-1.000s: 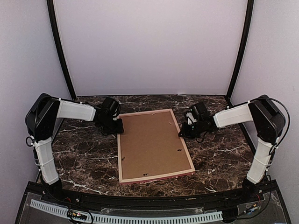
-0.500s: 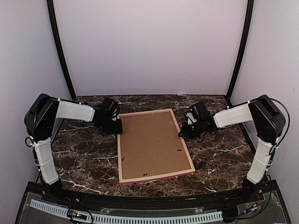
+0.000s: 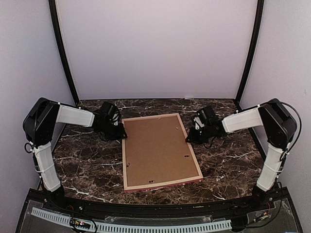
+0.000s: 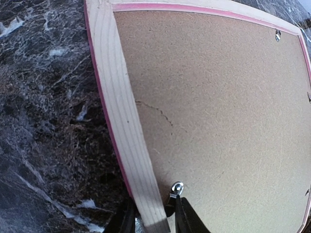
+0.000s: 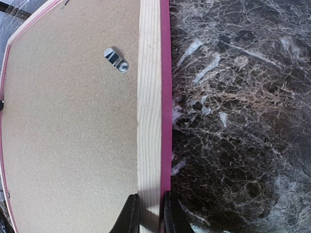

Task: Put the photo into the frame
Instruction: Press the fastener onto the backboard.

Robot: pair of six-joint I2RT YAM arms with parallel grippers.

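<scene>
The frame (image 3: 124,162) lies face down in the middle of the table, its light wood rails edged in pink. A brown backing board (image 3: 158,150) fills it. The photo is hidden. My left gripper (image 3: 121,134) straddles the frame's left rail (image 4: 124,116) near the far corner, jaws slightly apart with small gaps on both sides; the inner finger sits by a metal tab (image 4: 176,188). My right gripper (image 3: 190,138) is shut on the right rail (image 5: 148,97), one finger on the backing board (image 5: 68,136) side and one on the pink outer edge.
The table is dark marble (image 3: 87,160) with a black rim at the near edge. Pale walls and two black posts (image 3: 63,53) enclose the back and sides. A second metal tab (image 5: 116,59) shows on the backing board near the right rail.
My left wrist has drawn back a little to the left and away from the frame. The frame and the right arm have not moved.
</scene>
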